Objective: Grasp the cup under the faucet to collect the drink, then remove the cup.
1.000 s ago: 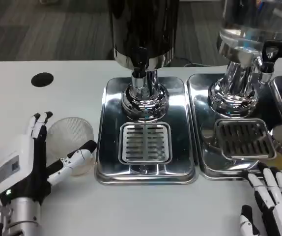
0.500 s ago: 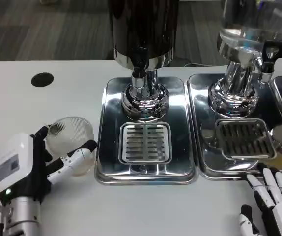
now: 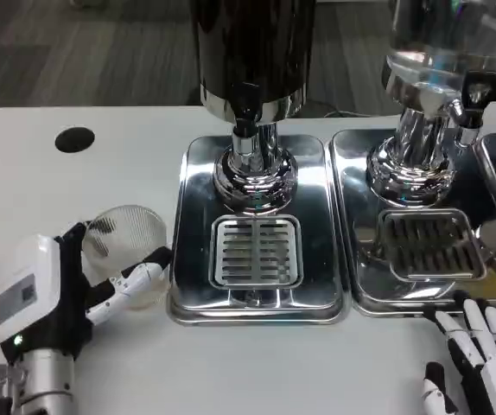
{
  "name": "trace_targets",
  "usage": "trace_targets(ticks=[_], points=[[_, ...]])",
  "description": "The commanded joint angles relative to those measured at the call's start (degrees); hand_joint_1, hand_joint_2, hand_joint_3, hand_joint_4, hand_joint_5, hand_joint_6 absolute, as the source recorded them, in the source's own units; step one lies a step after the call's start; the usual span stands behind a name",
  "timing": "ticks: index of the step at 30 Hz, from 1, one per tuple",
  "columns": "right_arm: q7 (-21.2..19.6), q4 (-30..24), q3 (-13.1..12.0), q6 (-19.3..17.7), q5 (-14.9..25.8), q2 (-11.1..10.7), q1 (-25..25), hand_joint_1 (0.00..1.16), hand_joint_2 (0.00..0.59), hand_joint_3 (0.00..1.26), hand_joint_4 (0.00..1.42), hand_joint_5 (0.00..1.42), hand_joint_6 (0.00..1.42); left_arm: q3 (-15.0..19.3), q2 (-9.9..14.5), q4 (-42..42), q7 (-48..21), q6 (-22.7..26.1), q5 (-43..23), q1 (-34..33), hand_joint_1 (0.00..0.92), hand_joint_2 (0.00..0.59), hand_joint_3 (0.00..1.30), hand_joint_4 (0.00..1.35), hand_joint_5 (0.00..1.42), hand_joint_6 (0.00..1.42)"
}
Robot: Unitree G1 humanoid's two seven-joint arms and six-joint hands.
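The left hand (image 3: 54,298) sits at the lower left of the white table (image 3: 127,147), its fingers wrapped around the clear cup (image 3: 125,246), thumb across the near side and the other fingers curled behind the far rim. The cup stands on the table just left of the left drip tray (image 3: 192,225), not beneath the faucet (image 3: 246,112) of the dark dispenser (image 3: 252,47). The tray's slotted grate (image 3: 256,252) lies bare below that faucet. The right hand (image 3: 481,359) rests at the lower right with fingers spread and nothing in them, just before the second drip tray (image 3: 360,225), which carries a clear dispenser (image 3: 442,43). A black round hole (image 3: 74,139) marks the table's far left.
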Motion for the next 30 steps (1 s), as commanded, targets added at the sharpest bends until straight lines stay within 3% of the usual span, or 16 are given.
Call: trace_targets(ticks=[1,30], points=[[0.6,0.5,-0.1,-0.7,0.2,-0.3,-0.3,0.07,0.522,0.16,0.0,0.0,0.08,0.1,-0.2,-0.4,1.4,-1.4,0.0,1.8,0.318,0.126,0.6,0.57,0.92,1.21],[0.3,0.7,0.0,-1.0,0.1,0.0,-0.3,0.07,0.522,0.16,0.0,0.0,0.1,1.7,0.0,-9.9,-0.6,-2.6,-0.2,2.9,0.281,0.15,0.56,0.53,0.89,1.15]])
